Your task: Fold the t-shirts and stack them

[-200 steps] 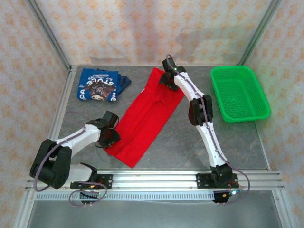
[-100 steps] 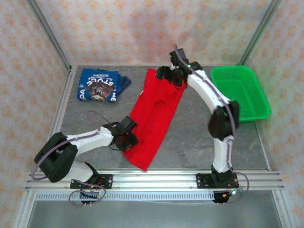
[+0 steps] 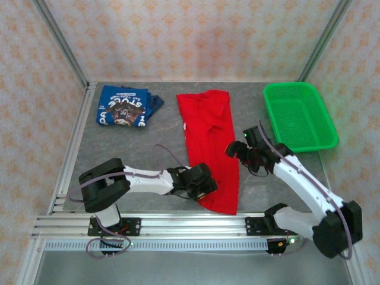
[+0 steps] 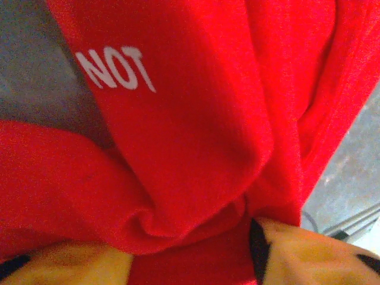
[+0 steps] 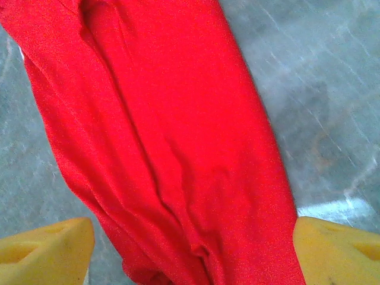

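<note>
On the middle of the surface (image 3: 127, 151) the red tee (image 3: 208, 139) lies in a long strip, its near end bunched inside the left tool (image 3: 206, 189), grip unclear, while the right tool (image 3: 236, 149) hovers spread and empty; flatten that hem before folding crosswise.

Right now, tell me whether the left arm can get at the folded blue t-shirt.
Probably, though not at once. The left hand sits at the near end of the red t-shirt, cloth bunched between its fingers. Only bare table lies between it and the blue t-shirt in the far left corner.
</note>
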You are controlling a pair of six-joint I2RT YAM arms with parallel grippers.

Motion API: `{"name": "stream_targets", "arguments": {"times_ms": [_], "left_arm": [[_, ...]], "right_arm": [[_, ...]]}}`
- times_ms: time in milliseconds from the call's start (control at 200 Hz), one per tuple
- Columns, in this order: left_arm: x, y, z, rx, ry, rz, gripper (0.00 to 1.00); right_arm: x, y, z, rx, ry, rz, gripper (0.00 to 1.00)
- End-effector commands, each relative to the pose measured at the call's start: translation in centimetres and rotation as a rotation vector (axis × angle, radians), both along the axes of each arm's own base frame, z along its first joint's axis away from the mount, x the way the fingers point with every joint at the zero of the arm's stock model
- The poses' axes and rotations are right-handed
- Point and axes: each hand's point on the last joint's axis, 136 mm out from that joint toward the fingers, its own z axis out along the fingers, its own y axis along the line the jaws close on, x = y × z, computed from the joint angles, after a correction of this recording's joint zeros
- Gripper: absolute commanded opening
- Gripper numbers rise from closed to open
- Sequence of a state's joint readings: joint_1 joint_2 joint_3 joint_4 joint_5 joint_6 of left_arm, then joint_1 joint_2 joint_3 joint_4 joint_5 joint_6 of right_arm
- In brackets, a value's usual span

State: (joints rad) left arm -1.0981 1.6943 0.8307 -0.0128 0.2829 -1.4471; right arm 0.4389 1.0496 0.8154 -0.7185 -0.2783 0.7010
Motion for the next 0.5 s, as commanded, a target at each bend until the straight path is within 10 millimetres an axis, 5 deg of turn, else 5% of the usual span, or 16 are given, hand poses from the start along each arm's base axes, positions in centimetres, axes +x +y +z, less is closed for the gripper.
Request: {"name": "stream_targets", "arguments": {"times_ms": [0,220,300,395,495], "left_arm": [[-2.8,5.0,-2.6,0.198,0.044,0.076,0.65],[-3.0,13.2,4.0,0.23,-0.149,0.18,0.78],[-2.8,14.8,4.3,0.195,-0.151,0.198,0.79],[-1.0,16.2,3.9,0.182,-0.168,0.217,0.78],[2.7,15.1,5.6,0.125,-0.207,0.198,0.76]], "right_arm": [[-2.6,-0.9,0.7,0.039,-0.003,-0.055,0.89],[-8.3,-2.1,-1.8,0.082,0.105,-0.071,0.87],[-9.4,-2.0,-3.1,0.104,0.15,-0.084,0.83],[-8.2,-1.3,-3.8,0.13,0.117,-0.096,0.82],[-5.2,-0.1,-4.4,0.134,0.07,-0.091,0.81]]}}
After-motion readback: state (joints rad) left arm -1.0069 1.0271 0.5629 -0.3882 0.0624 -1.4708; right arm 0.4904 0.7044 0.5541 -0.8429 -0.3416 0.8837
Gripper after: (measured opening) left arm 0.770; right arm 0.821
